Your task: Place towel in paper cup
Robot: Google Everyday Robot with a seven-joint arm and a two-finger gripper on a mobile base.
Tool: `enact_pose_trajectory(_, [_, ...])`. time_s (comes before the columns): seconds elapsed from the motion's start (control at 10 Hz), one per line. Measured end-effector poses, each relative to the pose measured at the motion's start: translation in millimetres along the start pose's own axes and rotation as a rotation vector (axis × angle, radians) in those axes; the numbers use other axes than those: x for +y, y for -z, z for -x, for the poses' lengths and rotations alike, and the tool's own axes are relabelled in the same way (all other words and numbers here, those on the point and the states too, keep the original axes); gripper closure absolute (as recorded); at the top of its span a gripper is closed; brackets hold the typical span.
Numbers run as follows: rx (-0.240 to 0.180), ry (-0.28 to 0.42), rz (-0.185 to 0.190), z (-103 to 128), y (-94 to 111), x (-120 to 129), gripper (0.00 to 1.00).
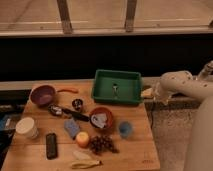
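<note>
A white paper cup [26,127] stands at the left edge of the wooden table [135,150]. A pale crumpled piece that looks like the towel [98,119] lies in a red bowl [102,114] near the table's middle. My gripper [148,94] is at the end of the white arm [182,85], off the table's right side, next to the right rim of the green tray [118,95]. It is far from both the towel and the cup. Something yellowish shows at its tip.
On the table are a purple bowl [42,94], a carrot [67,90], a black utensil [67,113], a small dark cup [77,104], a blue sponge [71,127], an apple [82,139], grapes [101,144], a banana [84,162], a phone [50,145] and a blue cup [125,129].
</note>
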Motion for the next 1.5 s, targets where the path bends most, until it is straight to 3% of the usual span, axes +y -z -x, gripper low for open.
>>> enact_pose_trajectory(1.5, [-0.007, 0.020, -0.001, -0.4, 5.2, 7.4, 0.20])
